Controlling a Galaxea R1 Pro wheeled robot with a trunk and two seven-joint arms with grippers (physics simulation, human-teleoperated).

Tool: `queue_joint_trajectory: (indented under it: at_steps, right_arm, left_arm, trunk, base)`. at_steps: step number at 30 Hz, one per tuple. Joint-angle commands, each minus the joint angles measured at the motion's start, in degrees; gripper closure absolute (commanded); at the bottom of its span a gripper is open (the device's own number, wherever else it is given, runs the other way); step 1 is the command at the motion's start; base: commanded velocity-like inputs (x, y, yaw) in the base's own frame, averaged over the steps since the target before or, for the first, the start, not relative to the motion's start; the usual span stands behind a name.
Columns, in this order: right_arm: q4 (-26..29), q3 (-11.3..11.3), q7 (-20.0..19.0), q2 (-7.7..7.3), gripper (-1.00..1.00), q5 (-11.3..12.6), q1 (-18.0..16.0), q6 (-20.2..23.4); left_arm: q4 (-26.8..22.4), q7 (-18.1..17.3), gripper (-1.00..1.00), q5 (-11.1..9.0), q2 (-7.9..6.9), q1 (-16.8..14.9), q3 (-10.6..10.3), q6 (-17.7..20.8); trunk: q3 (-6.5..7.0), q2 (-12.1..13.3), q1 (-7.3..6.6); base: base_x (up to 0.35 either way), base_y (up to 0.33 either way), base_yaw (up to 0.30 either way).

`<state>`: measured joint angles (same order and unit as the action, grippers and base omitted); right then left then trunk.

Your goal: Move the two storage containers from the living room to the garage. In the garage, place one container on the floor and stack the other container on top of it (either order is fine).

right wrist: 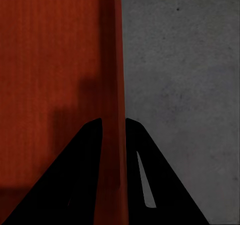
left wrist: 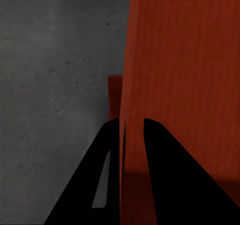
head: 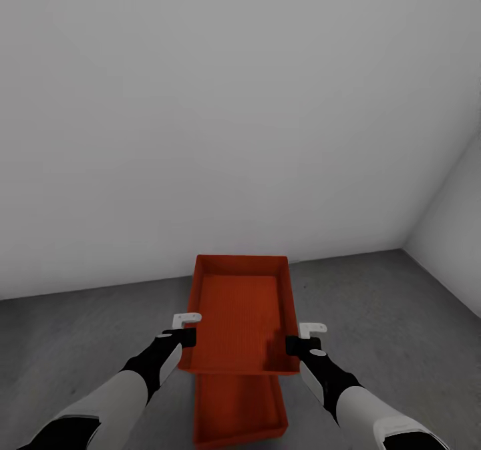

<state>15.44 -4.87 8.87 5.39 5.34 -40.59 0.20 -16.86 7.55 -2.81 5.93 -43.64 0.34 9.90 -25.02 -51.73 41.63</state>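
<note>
In the head view the upper storage container (head: 242,313) is held up between both arms, in the lower middle of the picture, with its open top facing up and its long axis running from 6 to 12 o'clock. The left pincer (head: 188,328) is clamped on the container's wall at 9 o'clock, the right pincer (head: 300,338) on the opposite wall at 3 o'clock. In the left wrist view the two dark fingers (left wrist: 165,180) straddle the thin red-orange wall (left wrist: 131,75), one on each side, pressed against it; the right wrist view shows the same grip on the other wall (right wrist: 116,60). Directly below, at 6 o'clock, the second storage container (head: 237,410) lies on the dark grey floor (head: 80,330) of the garage, partly covered by the held one; whether the two touch cannot be told. Plain grey-white walls (head: 234,103) stand behind, meeting in a corner at 3 o'clock.
</note>
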Motion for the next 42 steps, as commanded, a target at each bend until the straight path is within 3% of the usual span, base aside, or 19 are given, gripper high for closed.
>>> queue_joint_trajectory:
  at_steps: [1, 17, 42]
  right_arm:
    - [-0.1, 0.8, 0.6, -0.22, 1.0, 0.6, 0.0, 0.0]
    - [-0.1, 0.8, 0.6, -0.2, 1.0, 0.6, 0.0, 0.0]
    - [-0.1, 0.8, 0.6, -0.25, 1.0, 0.6, 0.0, 0.0]
  left_arm:
    - [-0.7, 0.5, 1.0, 0.7, -0.05, 0.0, 1.2, -2.3]
    - [-0.6, 0.5, 1.0, 0.7, -0.04, 0.0, 1.2, -2.3]
    - [-0.6, 0.5, 1.0, 0.7, -0.04, 0.0, 1.2, -2.3]
  trunk:
    - [-0.16, -0.1, -0.03]
    - [-1.63, -0.1, -0.03]
    - [-3.92, -0.1, -0.03]
  base:
    - [-0.324, 0.0, 0.0]
    - [-0.211, 0.0, 0.0]
    - [-0.007, 0.0, 0.0]
